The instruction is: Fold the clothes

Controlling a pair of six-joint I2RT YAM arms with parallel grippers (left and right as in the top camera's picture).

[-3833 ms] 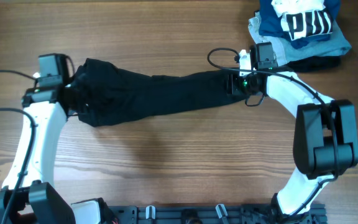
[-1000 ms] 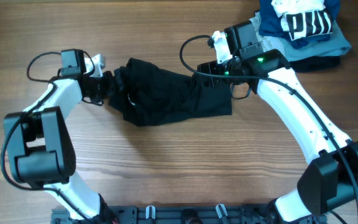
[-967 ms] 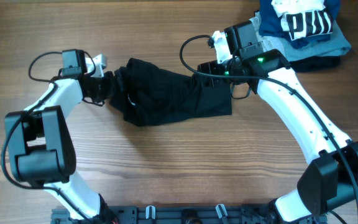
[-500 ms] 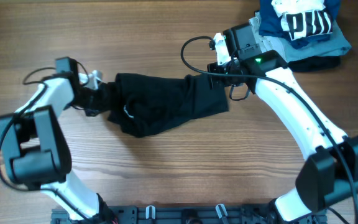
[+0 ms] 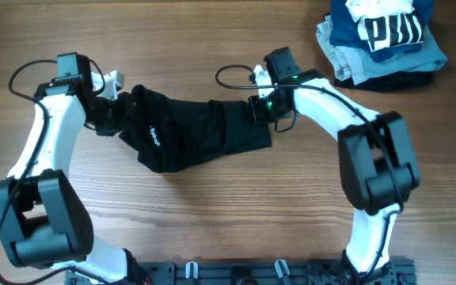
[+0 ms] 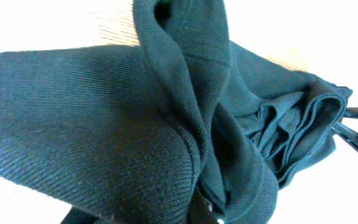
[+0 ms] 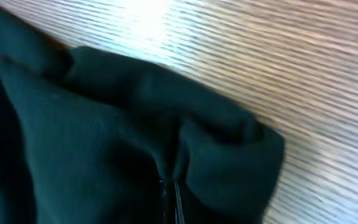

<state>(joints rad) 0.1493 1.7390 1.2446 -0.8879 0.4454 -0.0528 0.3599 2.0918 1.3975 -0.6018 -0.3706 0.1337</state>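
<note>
Since half a second ago both arms have carried the black polo shirt (image 5: 196, 131) further from the pile of folded garments (image 5: 382, 36); the shirt is now a shorter, thicker bundle than the long strip it made a few seconds back. Starting at the end farthest from the pile, my left gripper (image 5: 111, 117) is clamped tight on that end of the shirt. Its wrist camera is filled with bunched, ribbed folds, so I cannot tell which part of the garment it has. The shirt lies on the table (image 5: 212, 226) well apart from the pile, crumpled, with a small white print showing. Its long axis runs straight from one gripper to the other, and the slack belly sags nearer the left one. My right gripper (image 5: 258, 109) is pinched shut on the end nearest the pile, and its wrist view shows cloth drawn into a crease at the fingertips. I judge the fold has not really begun. Each arm already owns one end, so what matters next is drawing those ends apart along that axis to flatten the cloth, without dragging the near end into the pile
</note>
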